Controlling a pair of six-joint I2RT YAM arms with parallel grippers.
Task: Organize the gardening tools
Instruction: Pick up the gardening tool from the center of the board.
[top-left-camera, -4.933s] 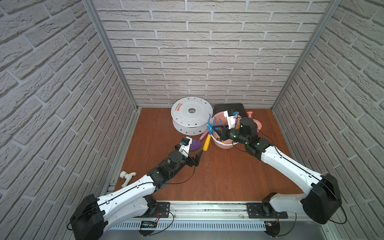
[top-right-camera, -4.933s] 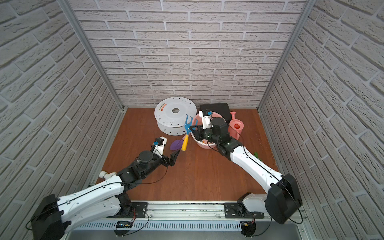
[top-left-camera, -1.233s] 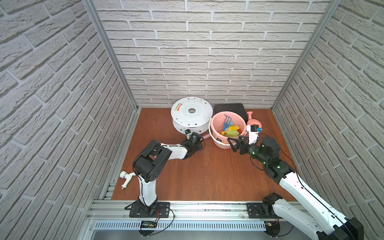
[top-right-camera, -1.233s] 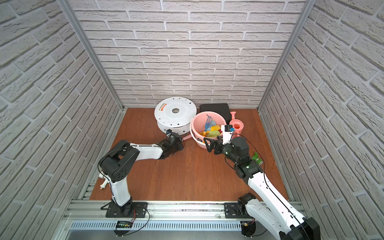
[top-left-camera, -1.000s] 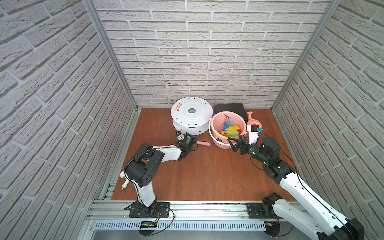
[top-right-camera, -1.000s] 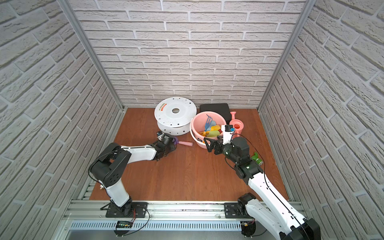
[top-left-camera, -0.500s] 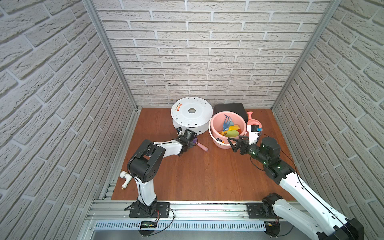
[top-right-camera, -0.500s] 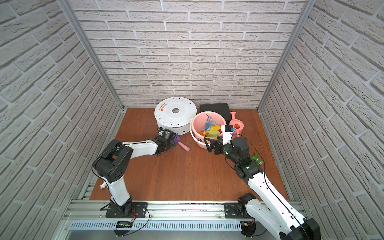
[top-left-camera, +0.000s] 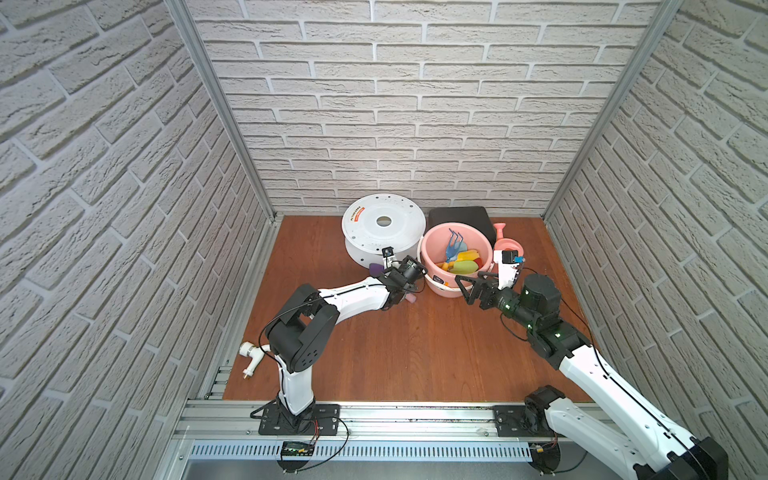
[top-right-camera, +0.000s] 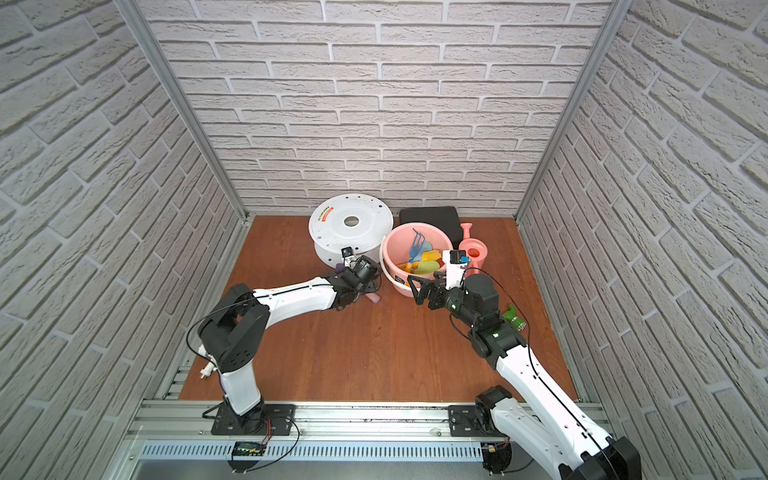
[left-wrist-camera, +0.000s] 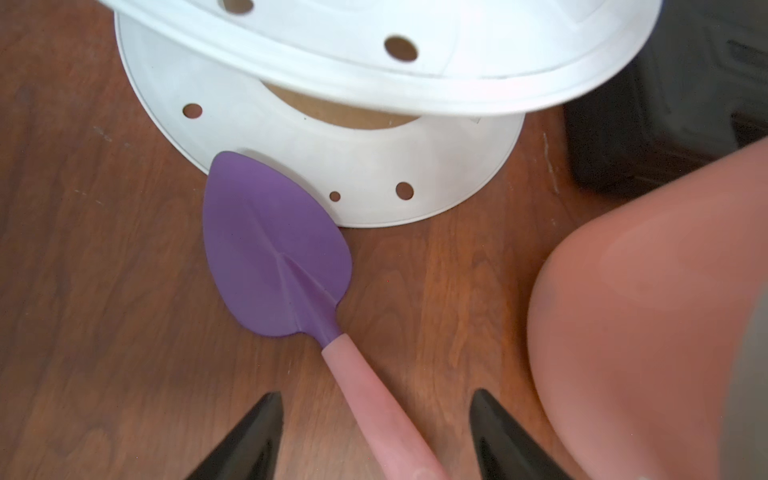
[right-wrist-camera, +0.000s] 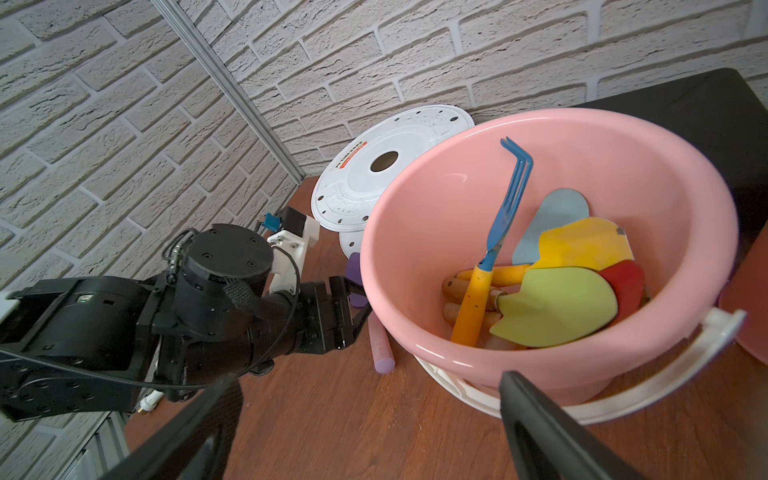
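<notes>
Purple trowel (left-wrist-camera: 274, 249): lies flat on the table (top-left-camera: 415, 353), just beside the pink bucket (right-wrist-camera: 415, 232) and not in it. Its blade tip seems to rest on the lower flange of the white spool (left-wrist-camera: 353, 166).
Left gripper (left-wrist-camera: 374, 395): jaws stand apart, one on each side of the trowel's pink handle (left-wrist-camera: 386, 419); nothing is gripped.
Change: a moment ago these jaws were closed; now they have parted.
Right gripper (right-wrist-camera: 369, 377): wide open, empty, in front of the bucket.
Bucket: blue claw fork (right-wrist-camera: 509, 199), yellow scoop (right-wrist-camera: 582, 245) and green spade (right-wrist-camera: 557, 307) are already inside.
Meaning: the trowel is free on the table, so I judge a new grasp on the handle is needed before it can join the others.
</notes>
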